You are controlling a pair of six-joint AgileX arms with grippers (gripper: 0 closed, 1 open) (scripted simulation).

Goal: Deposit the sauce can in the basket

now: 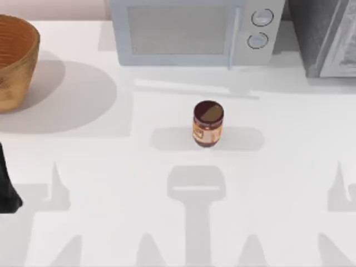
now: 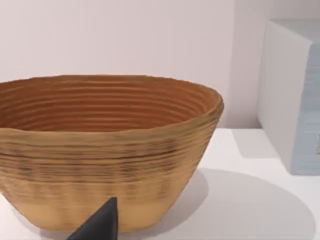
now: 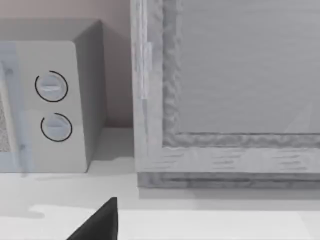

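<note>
Looking down on the white tabletop (image 1: pixel 111 183), we find the sauce can (image 1: pixel 208 123) standing upright near the middle, dark brown lid on top and orange-yellow label around its body, with bare surface on every side of it. The basket (image 1: pixel 15 61) sits well apart from it at the far left, cut by the view's edge, its golden wicker sides ribbed and its inside a darker orange-brown; the can is outside it. Behind the can, along the back, stands a pale microwave (image 1: pixel 192 30) with two round dials, and to its right a grey framed appliance (image 1: pixel 328 36).

Our left arm (image 1: pixel 6 186) shows as a dark shape at the left edge, near the front. From its wrist we see the basket (image 2: pixel 107 155) close ahead and one dark fingertip (image 2: pixel 102 225) of the left pincer low in the picture; whether that pincer is spread or pressed together, we cannot tell. From the right wrist we see the microwave's dials (image 3: pixel 52 107), the grey appliance (image 3: pixel 225 90) and one dark fingertip (image 3: pixel 102 222) of the right pincer, and again we cannot tell its state.
</note>
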